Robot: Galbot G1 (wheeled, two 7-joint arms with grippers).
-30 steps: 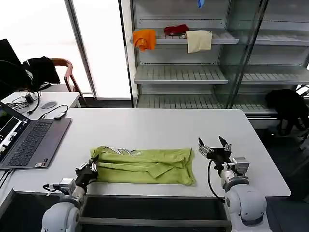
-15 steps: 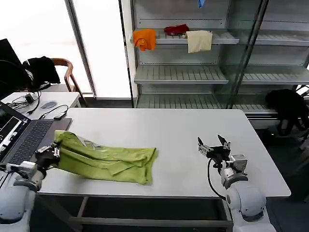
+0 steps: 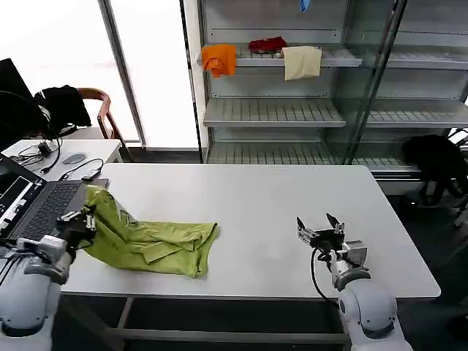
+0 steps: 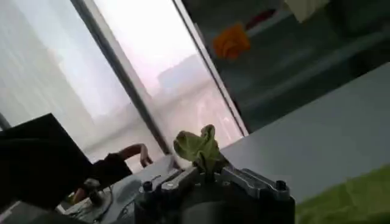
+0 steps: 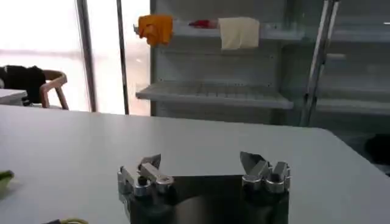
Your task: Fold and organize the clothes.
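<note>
The lime-green T-shirt [image 3: 150,240] lies bunched on the left half of the white table [image 3: 256,197], its left end lifted off the surface. My left gripper [image 3: 84,219] is shut on that raised end, close to the laptop. In the left wrist view a tuft of the T-shirt [image 4: 198,146] sticks up from between the shut jaws of the left gripper [image 4: 207,173]. My right gripper [image 3: 320,232] hovers low over the table's front right, open and holding nothing; the right wrist view shows the right gripper [image 5: 201,165] with its fingers [image 5: 149,164] spread wide over bare table.
An open laptop [image 3: 36,208] sits at the table's left edge, right beside the lifted cloth. Behind the table stand metal shelves [image 3: 278,110] with orange [image 3: 219,58], red [image 3: 267,44] and cream [image 3: 301,61] cloths. A chair [image 3: 99,110] and side desk stand at far left.
My left gripper has dragged the T-shirt leftward across the table and lifted its end near the laptop. The right gripper stayed open and drifted slightly toward the front edge.
</note>
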